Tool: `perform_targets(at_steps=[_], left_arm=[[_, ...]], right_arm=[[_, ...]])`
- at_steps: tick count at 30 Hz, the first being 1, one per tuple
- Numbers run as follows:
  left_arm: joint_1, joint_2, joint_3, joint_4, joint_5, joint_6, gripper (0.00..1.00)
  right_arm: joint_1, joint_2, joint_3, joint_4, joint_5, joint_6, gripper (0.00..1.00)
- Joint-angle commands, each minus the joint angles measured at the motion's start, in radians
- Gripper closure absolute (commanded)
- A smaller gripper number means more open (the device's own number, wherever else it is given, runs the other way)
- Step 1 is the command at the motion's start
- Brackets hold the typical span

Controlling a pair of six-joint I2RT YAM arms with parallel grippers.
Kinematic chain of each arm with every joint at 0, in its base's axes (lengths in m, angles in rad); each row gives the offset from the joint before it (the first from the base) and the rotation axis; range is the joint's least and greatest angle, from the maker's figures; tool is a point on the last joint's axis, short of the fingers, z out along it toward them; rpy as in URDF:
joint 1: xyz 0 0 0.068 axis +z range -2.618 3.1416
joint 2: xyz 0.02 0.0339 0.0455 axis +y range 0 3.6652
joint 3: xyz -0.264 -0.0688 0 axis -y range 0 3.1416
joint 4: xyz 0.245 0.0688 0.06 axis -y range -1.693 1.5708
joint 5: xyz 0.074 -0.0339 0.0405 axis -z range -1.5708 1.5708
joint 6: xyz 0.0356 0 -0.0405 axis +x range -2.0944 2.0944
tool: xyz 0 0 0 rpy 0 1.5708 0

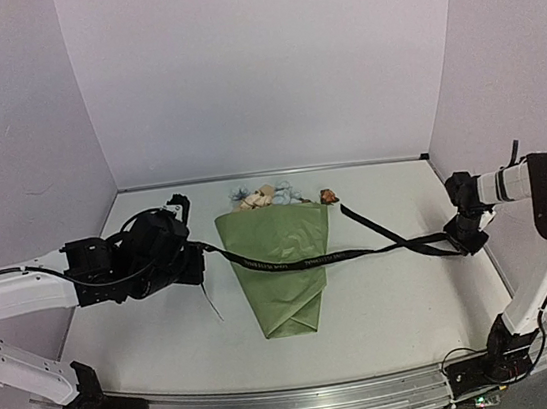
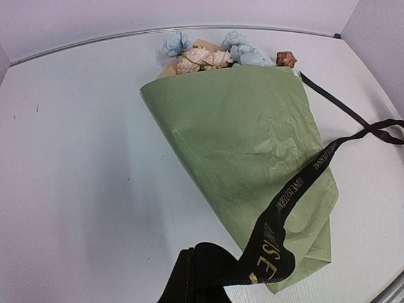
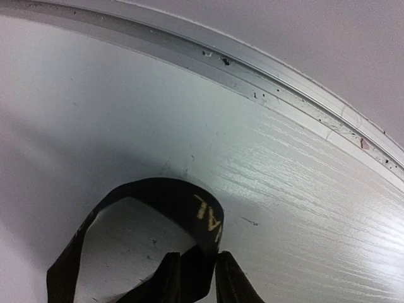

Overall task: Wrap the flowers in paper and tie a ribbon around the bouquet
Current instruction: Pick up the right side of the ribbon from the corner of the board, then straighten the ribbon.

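Top external: ribbon [image 1: 291, 261], likely limp, slippery, across crushable bouquet [image 1: 286, 299]; left gripper [image 1: 196, 249], right gripper [image 1: 457, 240] both pinching ribbon; hold flat, near ends.

Left arm reaches in low from the left side, left gripper [image 1: 196, 255] clamped on the ribbon [image 1: 291, 261] — right arm bends inward, right gripper [image 1: 463, 238] pinching it too

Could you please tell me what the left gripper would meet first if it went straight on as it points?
Most likely the olive-green crinkly paper cone, lying just ahead of the left gripper, though depth is unclear.
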Motion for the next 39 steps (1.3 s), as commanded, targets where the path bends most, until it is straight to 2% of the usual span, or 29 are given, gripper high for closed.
perform_targets(at_steps=[1, 5, 9, 14, 19, 24, 28, 31, 35, 39], left_arm=[[0.022, -0.037, 0.068, -0.015, -0.078, 0.008, 1.00], [0.031, -0.066, 0.093, -0.017, -0.148, 0.031, 1.00], [0.043, -0.124, 0.118, -0.041, -0.286, 0.034, 1.00], [0.081, -0.195, 0.149, -0.119, -0.468, 0.002, 1.00], [0.096, -0.248, 0.237, -0.214, -0.605, -0.022, 1.00], [0.096, -0.322, 0.254, -0.183, -0.595, 0.053, 1.00], [0.097, -0.337, 0.239, -0.195, -0.521, 0.048, 1.00], [0.096, -0.331, 0.223, -0.277, -0.531, -0.044, 1.00], [0.096, -0.320, 0.151, -0.382, -0.552, -0.206, 1.00], [0.115, -0.276, 0.067, -0.524, -0.561, -0.427, 1.00]], right_arm=[[-0.006, -0.026, 0.051, -0.034, -0.027, -0.088, 1.00], [-0.005, -0.155, 0.054, -0.097, -0.034, -0.179, 1.00], [-0.003, -0.325, 0.108, -0.235, -0.032, -0.277, 1.00], [0.010, -0.484, 0.244, -0.426, -0.032, -0.412, 1.00], [0.037, -0.561, 0.443, -0.615, -0.064, -0.555, 1.00], [0.122, -0.564, 0.665, -0.856, 0.041, -0.714, 1.00], [0.221, -0.568, 0.759, -0.929, 0.147, -0.825, 1.00], [0.323, -0.522, 0.800, -0.970, 0.222, -0.929, 1.00], [0.464, -0.392, 0.762, -1.018, 0.192, -1.042, 1.00], [0.547, -0.276, 0.592, -0.978, 0.125, -1.016, 1.00]])
